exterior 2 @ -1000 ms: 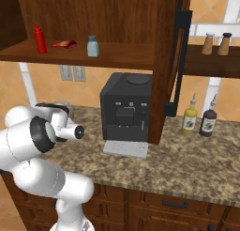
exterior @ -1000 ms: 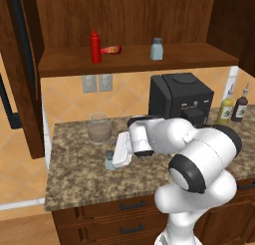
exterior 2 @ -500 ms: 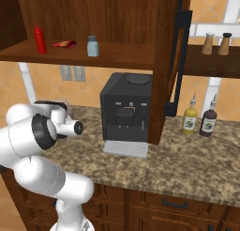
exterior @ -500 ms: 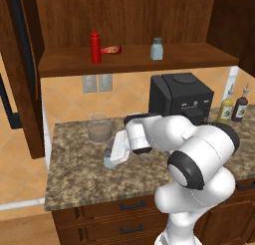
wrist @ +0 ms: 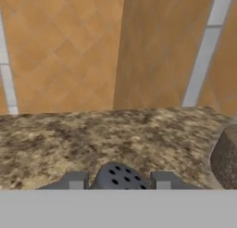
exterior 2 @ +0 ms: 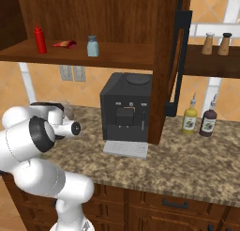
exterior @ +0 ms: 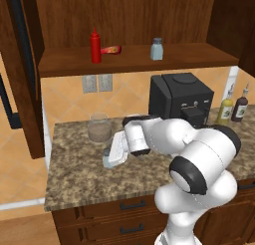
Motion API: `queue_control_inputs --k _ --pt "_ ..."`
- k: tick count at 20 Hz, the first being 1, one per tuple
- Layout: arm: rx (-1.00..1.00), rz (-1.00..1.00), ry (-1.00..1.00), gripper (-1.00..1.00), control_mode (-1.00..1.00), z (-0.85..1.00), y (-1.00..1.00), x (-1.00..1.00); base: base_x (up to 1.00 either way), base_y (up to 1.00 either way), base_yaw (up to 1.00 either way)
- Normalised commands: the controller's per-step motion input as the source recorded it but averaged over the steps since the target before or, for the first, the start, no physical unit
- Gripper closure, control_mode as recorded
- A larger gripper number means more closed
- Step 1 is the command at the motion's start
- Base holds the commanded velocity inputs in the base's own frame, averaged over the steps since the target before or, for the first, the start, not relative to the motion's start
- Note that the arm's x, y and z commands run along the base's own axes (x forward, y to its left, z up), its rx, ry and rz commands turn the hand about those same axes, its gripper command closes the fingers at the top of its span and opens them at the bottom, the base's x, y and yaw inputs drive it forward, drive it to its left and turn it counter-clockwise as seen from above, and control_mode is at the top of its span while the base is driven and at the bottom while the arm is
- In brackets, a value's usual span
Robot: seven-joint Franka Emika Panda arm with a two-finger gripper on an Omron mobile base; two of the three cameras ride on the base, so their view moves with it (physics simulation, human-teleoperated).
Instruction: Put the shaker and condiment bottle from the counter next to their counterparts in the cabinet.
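Observation:
On the speckled counter point(exterior: 79, 179), the small pale blue-grey shaker point(exterior: 106, 160) stands left of the arm. My gripper point(exterior: 111, 156) is shut on it. In the hand view its dark perforated cap point(wrist: 121, 178) sits between the two fingertips point(wrist: 75, 180). Up in the cabinet, on the shelf point(exterior: 139, 62), stand the counterparts: a tall red squeeze bottle point(exterior: 95, 46) point(exterior 2: 40, 38) and a twin shaker point(exterior: 157, 49) point(exterior 2: 93, 46). The squat red condiment bottle point(exterior: 110, 50) point(exterior 2: 64, 44) lies on its side just right of the tall bottle.
A glass jar point(exterior: 99, 128) stands just behind the hand. A black coffee machine point(exterior: 182, 97) point(exterior 2: 126, 115) sits to the right. Two sauce bottles point(exterior 2: 189, 119) stand past it, and an open cabinet door point(exterior: 22, 74) hangs at the left.
The jaws have come together on the shaker, from wide apart a second ago. The hand has shifted slightly left and down; the rest is unchanged.

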Motion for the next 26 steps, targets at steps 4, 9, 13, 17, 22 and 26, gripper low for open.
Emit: queue_control_inputs --k 4,9,13,17,22,26 --pt "-0.01 -0.03 -0.06 1.0 -1.0 0.29 0.18 -0.08 0.0 0.0 0.0" --pt "-0.03 -0.06 -0.17 1.0 -1.0 0.9 0.05 0.0 0.0 0.0 0.0" --pt "-0.05 -0.09 -0.2 1.0 -1.0 1.0 0.0 -0.04 0.0 0.0 0.0" --pt "-0.09 -0.16 -0.14 1.0 -1.0 1.0 0.0 -0.05 0.0 0.0 0.0" --pt "-0.11 -0.22 -0.11 1.0 -1.0 1.0 -0.24 -0.08 0.0 0.0 0.0" --pt "-0.06 -0.23 -0.14 1.0 -1.0 0.99 -0.48 -0.16 0.0 0.0 0.0"
